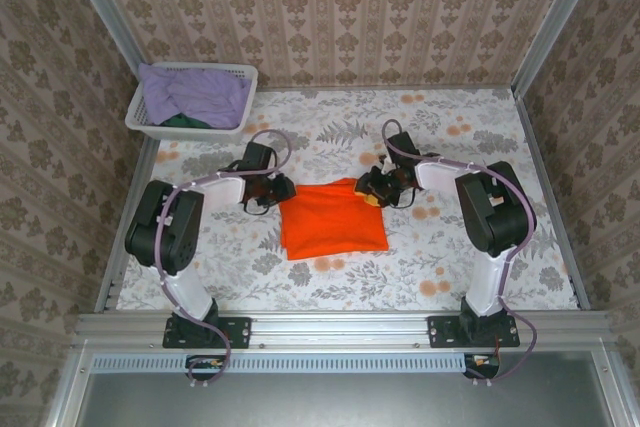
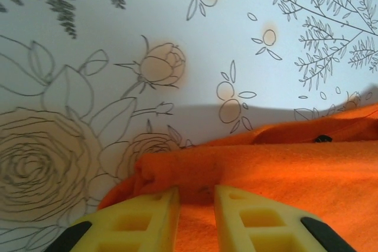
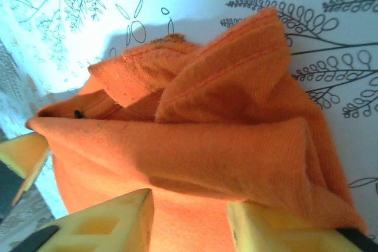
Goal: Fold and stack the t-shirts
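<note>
Bright orange cloth t-shirt [image 1: 333, 219] lies folded mid floral table [image 1: 480, 267]; this fold looks nearly done. Left gripper [image 1: 276, 190] sits narrow at the shirt's far-left corner, can't tell if it's pinching; right gripper [image 1: 372, 190] jaws apart over the far-right corner. Next probably: close both on the shirt's far edge again.

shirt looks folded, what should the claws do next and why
Probably open the left claw and close both on the shirt again. The orange t-shirt already lies as a folded rectangle on the table. The left claw looks slightly open at its edge, while the right claw stands apart over a rumpled corner.
</note>
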